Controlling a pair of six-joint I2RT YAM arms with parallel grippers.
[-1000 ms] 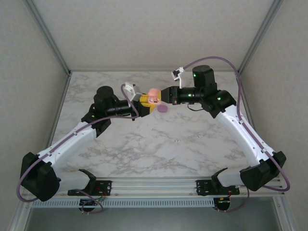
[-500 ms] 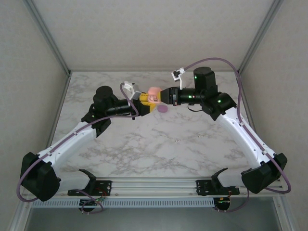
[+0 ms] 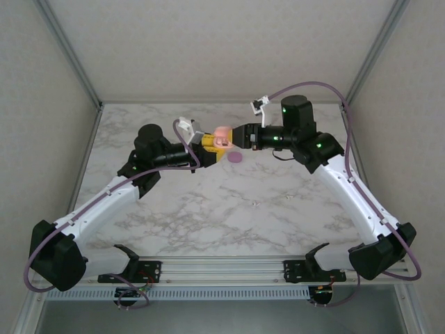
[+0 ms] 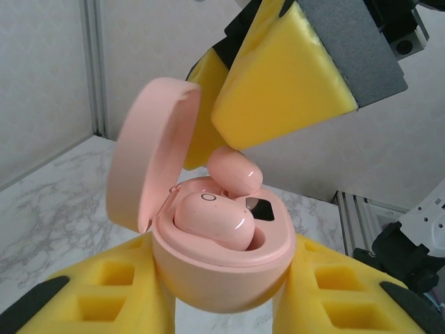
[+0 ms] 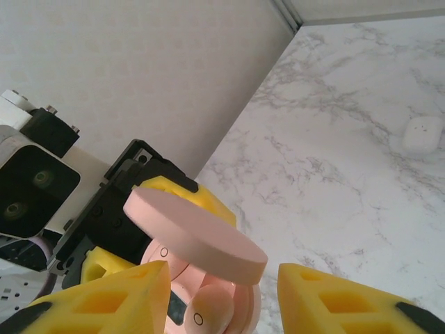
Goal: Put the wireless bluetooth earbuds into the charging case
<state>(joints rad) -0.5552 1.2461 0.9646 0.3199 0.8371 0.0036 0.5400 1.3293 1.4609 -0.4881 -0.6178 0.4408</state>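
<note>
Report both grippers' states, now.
Left gripper: closed on the pink charging case, lid open.
Right gripper: open, jaws apart over the case, holding nothing.

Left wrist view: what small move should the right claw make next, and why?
Probably press the rear pink plastic earbud down: it sits tilted, proud of the open pink charging case in the left claw; the right claw hangs open above.

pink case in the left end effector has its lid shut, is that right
Not quite. The lid is open, swung up and back from the pink case, as the left wrist view shows. The rest holds: the left end effector grips the case.
</note>
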